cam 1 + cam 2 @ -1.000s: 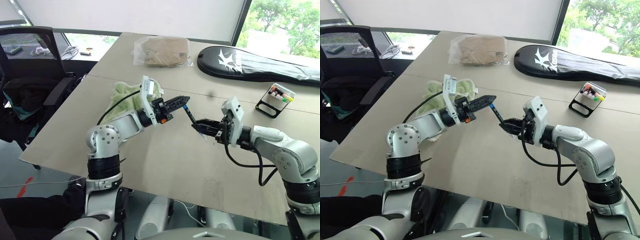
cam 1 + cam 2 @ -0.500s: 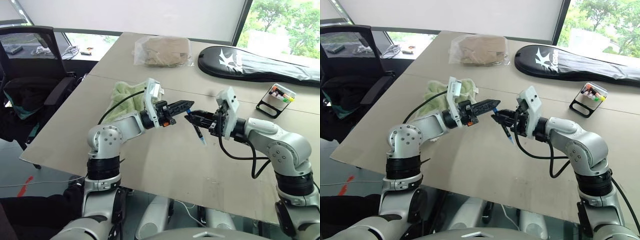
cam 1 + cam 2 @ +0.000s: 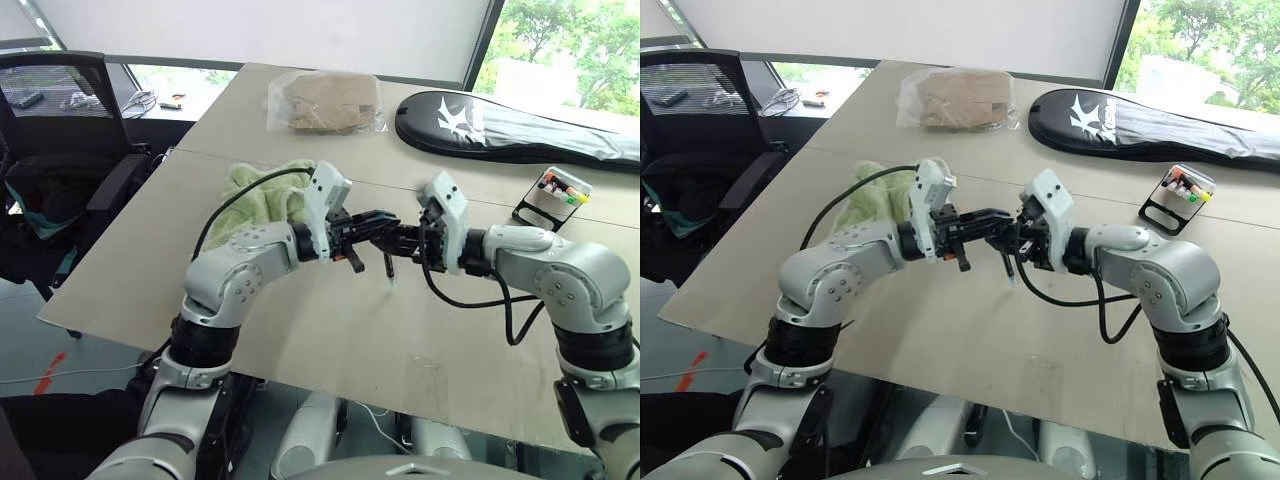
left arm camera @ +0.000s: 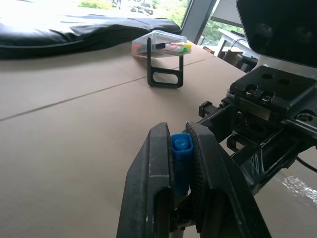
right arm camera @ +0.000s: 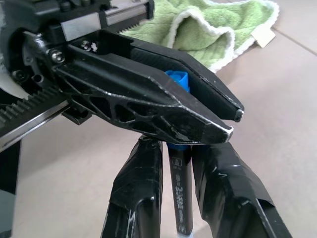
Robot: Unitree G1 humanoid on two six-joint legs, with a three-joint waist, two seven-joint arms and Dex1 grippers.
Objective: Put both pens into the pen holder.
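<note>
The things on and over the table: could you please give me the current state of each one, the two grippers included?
blue-capped pen: held upright above the table, between both grippers.
left gripper: shut on the pen's blue cap.
right gripper: shut on the pen's black barrel.
pen holder: standing on the table, coloured marker ends showing.
green towel: crumpled on the table.
racket bag: lying flat, closed.
plastic bag: lying flat, brown contents inside.

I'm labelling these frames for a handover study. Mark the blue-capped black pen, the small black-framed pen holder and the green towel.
blue-capped black pen (image 4: 181,148): left wrist view, on its blue cap.
small black-framed pen holder (image 3: 548,204): left eye view, on its black frame.
green towel (image 5: 208,29): right wrist view, on a fold.
</note>
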